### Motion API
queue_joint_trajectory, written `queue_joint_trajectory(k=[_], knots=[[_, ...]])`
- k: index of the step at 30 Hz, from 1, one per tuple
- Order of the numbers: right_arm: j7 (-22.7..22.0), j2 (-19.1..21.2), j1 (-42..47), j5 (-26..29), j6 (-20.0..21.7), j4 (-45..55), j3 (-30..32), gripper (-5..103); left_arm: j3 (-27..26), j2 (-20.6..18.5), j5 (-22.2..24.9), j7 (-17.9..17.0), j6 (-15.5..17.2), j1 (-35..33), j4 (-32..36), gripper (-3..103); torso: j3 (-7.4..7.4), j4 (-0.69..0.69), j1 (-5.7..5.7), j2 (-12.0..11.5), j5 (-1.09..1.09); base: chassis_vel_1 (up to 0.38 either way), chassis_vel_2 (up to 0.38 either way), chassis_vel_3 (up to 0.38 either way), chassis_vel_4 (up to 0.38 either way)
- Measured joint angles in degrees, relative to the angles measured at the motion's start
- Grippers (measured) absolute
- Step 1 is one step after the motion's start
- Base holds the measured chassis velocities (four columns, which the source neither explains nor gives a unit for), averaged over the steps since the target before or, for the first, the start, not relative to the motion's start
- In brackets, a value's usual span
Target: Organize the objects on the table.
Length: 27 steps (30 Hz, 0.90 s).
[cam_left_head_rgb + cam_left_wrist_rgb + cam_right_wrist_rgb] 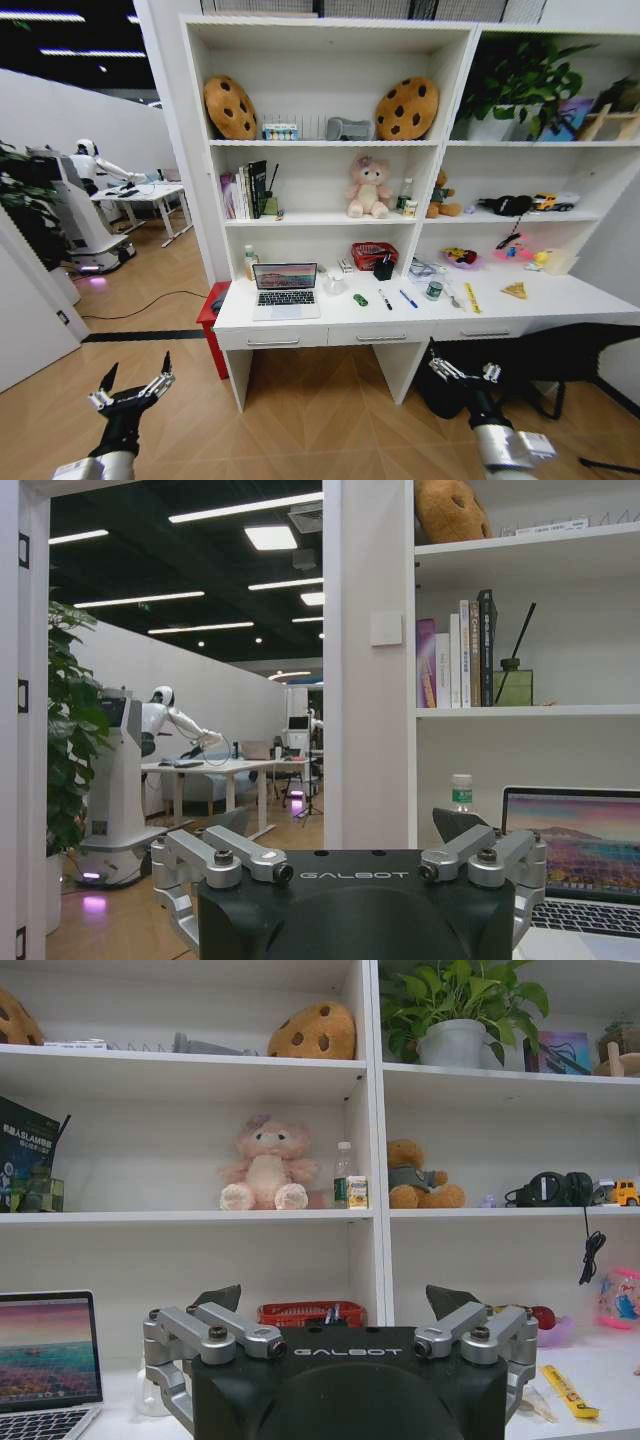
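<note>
I see both tools, left tool (132, 388) and right tool (462, 370), wide open and empty (raised above table height, before the surface (560, 300)); laptop (285, 290) sits there.

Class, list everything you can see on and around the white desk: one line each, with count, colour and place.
desk: 1, white, below the shelves
laptop: 1, silver, open, desk's left part
toy car: 1, green, right of the laptop
black pen: 1, beside the car
blue pen: 1, right of the black pen
ruler: 1, yellow, desk's right part
red basket: 1, at the desk's back
pink plush: 1, middle shelf
left gripper: open, raised above table height, short of the desk
right gripper: open, raised above table height, short of the desk
</note>
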<state>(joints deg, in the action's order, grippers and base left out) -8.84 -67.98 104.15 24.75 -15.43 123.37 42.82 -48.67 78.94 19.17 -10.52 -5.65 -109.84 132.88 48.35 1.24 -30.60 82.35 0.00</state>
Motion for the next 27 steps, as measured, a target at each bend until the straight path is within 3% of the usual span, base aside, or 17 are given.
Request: queue_joint_trajectory(k=[27], knots=[[-0.8, 1.0, -2.0, -0.4, 1.5, -0.5, -1.7, 100, 0.1, 0.6, -0.1, -0.2, 0.3, 0.2, 0.2, 100, 0.0, 0.01, -0.02, 0.0, -0.01, -0.12, 0.125, 0.121, -0.128]])
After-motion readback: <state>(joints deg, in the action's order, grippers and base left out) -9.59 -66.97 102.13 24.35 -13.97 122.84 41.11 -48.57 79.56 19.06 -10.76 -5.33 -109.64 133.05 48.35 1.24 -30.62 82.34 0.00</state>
